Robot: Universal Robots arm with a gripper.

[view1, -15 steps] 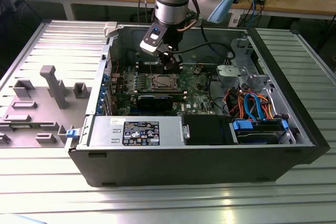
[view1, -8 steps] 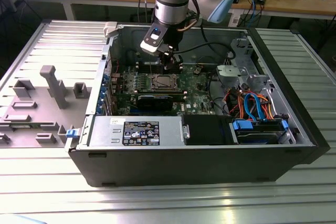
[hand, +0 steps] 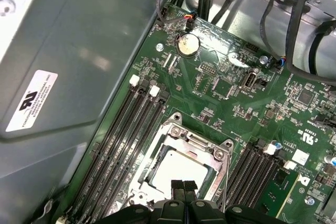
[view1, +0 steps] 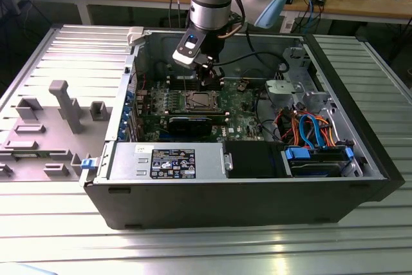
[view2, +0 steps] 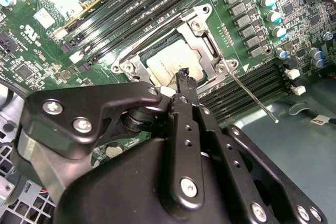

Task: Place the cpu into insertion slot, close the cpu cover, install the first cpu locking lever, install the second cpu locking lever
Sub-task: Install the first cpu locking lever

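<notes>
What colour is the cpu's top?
Silvery-grey; the cpu shows best in the first wrist view.

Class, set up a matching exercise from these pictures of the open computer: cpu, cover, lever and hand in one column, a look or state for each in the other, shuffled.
Column one:
1 cpu
2 cover
3 lever
4 hand

Column two:
A black, shut
B thin rod sticking out sideways
C silver frame with a window
D flat grey square inside the frame

Pairs: 1-D, 2-C, 3-B, 4-A
</notes>
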